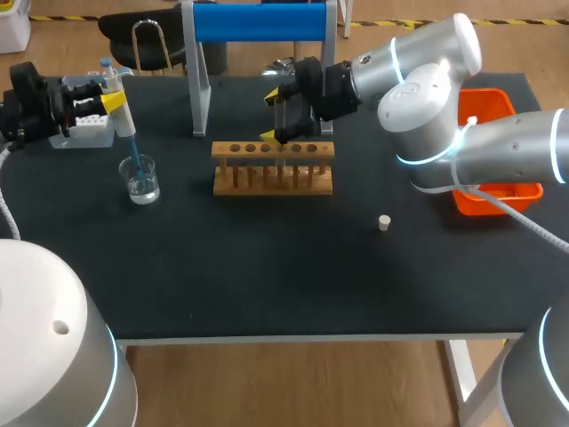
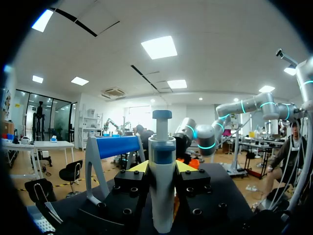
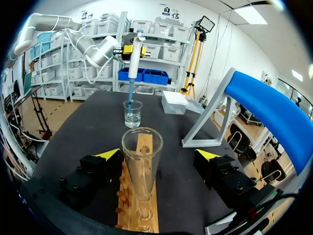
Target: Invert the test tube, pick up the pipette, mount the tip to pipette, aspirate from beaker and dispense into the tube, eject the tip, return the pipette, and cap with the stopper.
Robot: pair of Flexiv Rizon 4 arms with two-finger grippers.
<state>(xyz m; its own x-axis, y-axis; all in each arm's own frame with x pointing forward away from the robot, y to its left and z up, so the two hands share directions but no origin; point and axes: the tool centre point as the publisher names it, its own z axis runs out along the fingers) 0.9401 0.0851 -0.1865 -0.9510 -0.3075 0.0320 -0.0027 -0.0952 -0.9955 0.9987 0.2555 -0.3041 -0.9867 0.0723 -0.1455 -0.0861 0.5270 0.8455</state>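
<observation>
My left gripper (image 2: 161,167) is shut on the white pipette (image 2: 161,191), holding it upright at the table's far left. Its blue tip (image 1: 133,153) dips into the glass beaker (image 1: 141,180), which holds clear liquid. The right gripper (image 1: 283,120) is open over the wooden rack (image 1: 273,169). The clear test tube (image 3: 142,166) stands mouth up in the rack (image 3: 146,208), between the right gripper's (image 3: 157,155) spread fingers without touching them. Ahead of it are the beaker (image 3: 132,113) and pipette (image 3: 133,61). The small pale stopper (image 1: 384,222) lies on the black table, right of the rack.
A blue-topped pipette stand (image 1: 258,36) rises behind the rack. The white tip box (image 1: 89,129) sits under my left gripper's side. An orange bin (image 1: 498,151) stands at the right edge, partly behind my right arm.
</observation>
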